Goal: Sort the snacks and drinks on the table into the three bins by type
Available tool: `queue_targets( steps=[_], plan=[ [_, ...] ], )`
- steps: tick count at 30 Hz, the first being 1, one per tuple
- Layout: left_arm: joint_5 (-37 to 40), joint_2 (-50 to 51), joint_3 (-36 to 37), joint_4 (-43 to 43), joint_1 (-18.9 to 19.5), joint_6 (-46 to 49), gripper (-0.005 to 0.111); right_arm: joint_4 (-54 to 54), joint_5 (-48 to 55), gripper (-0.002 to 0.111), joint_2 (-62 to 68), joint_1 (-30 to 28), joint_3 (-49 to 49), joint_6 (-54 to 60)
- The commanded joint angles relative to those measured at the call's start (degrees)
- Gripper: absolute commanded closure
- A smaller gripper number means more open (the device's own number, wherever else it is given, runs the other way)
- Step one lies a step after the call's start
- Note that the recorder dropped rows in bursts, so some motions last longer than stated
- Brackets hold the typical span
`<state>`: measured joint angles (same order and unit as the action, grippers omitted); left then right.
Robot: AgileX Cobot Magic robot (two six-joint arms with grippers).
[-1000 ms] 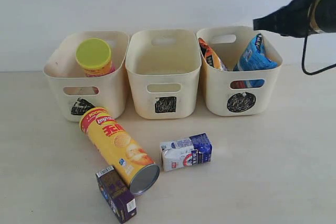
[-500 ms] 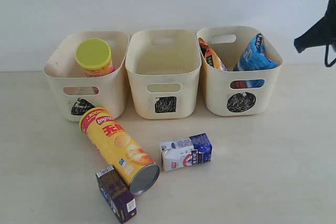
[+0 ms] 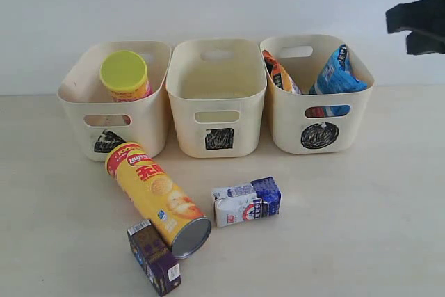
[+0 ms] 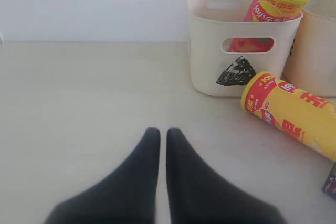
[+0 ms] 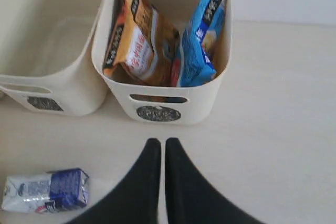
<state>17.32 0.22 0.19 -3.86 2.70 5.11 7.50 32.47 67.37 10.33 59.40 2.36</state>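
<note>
Three cream bins stand in a row at the back of the table [image 3: 361,213]. The triangle bin [image 3: 115,126] holds the pink canister with a lime lid [image 3: 125,74]. The square bin [image 3: 217,113] shows nothing inside. In the circle bin [image 3: 318,119] lean the orange-brown bag [image 3: 280,74] and the blue bag [image 3: 337,71]. On the table lie the yellow canister [image 3: 156,196], the blue-and-white carton [image 3: 247,201] and the dark purple carton [image 3: 154,257]. My right gripper [image 5: 162,142] is shut and empty, high at the right edge [image 3: 417,26]. My left gripper [image 4: 159,132] is shut and empty over bare table.
A plain white wall runs behind the bins. The left wrist view shows the triangle bin [image 4: 239,51] and the yellow canister [image 4: 291,114] ahead of the fingers. The right wrist view shows the circle bin [image 5: 168,103] and the blue-and-white carton [image 5: 44,190].
The right arm has pulled back from above the circle bin towards the right edge of the exterior view. Objects and bins have not moved.
</note>
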Motion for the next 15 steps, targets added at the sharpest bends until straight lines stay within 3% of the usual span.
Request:
queue_targets(
  steps=[1, 8, 15],
  plan=[
    [-0.8, -0.2, -0.2, -0.2, 0.1, -0.6, 0.103, 1.1, -12.7, 0.108, -13.9, 0.0, -12.8, -0.5],
    [-0.8, -0.2, -0.2, -0.2, 0.1, -0.6, 0.103, 11.4, -24.3, 0.108, -38.2, 0.0, -35.0, -1.0],
    [-0.8, -0.2, -0.2, -0.2, 0.1, -0.6, 0.103, 11.4, -28.9, 0.108, -56.9, 0.0, -53.0, -0.7]
  ],
)
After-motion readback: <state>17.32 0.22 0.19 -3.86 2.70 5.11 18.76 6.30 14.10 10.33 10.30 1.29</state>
